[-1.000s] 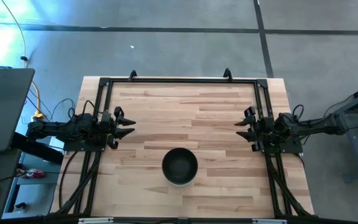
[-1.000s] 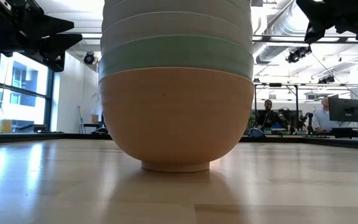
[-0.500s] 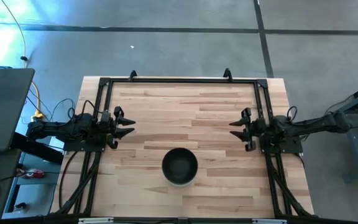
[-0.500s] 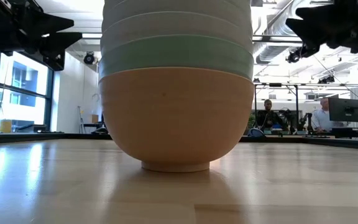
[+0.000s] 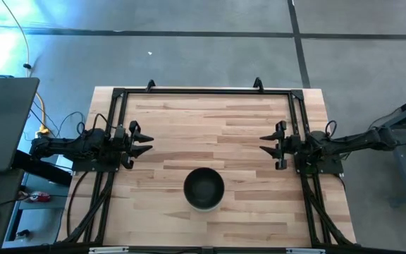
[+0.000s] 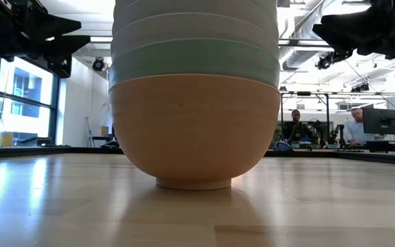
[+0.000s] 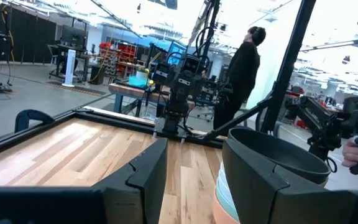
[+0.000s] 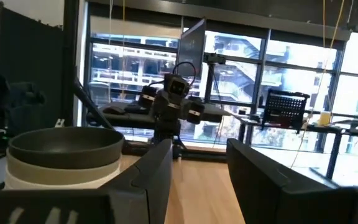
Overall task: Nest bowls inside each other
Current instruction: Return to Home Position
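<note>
The bowls stand nested in one stack [image 5: 204, 188] near the table's front middle. From above only the dark top bowl shows. In the low view the peach-orange bowl [image 6: 194, 130] is at the bottom on its foot ring, the mint green one [image 6: 194, 58] above it, white ones [image 6: 194, 24] higher. The stack also shows in the left wrist view [image 7: 272, 168] and the right wrist view [image 8: 64, 158]. My left gripper [image 5: 149, 141] is open and empty at the table's left side. My right gripper [image 5: 263, 143] is open and empty at the right side.
A black metal frame [image 5: 203, 92] runs along the table's far edge and down both sides beside the arms. Bare wooden table [image 5: 210, 134] lies between the two grippers and behind the stack. People sit and stand in the room beyond the table [image 6: 355, 127].
My right gripper has moved a little toward the table's left, inward from the right edge, staying open and empty. The stack of bowls and my left gripper have kept still.
</note>
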Robot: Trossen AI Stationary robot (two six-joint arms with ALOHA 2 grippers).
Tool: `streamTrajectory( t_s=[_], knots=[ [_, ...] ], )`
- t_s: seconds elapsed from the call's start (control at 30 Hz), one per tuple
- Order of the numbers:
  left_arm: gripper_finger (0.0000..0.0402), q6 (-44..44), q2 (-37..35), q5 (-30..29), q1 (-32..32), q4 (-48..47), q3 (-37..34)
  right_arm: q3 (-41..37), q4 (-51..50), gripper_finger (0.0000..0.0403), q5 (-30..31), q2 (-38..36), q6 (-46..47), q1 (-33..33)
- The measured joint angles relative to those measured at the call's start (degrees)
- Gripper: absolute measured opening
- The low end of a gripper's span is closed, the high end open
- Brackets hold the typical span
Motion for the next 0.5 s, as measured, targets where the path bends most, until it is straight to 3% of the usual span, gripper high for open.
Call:
streamTrajectory(
  t_s=[0.33, 0.5],
  knots=[
    [0.0145, 0.15, 0.0, -0.46, 0.0, -0.15, 0.0, -0.02, -0.31, 0.0147, -8.57, 0.0, 10.13, 0.02],
    [0.0145, 0.17, 0.0, -2.67, 0.04, -0.28, 0.0, -0.02, -3.04, 0.0147, -9.88, 0.02, 13.47, 0.02]
  ],
)
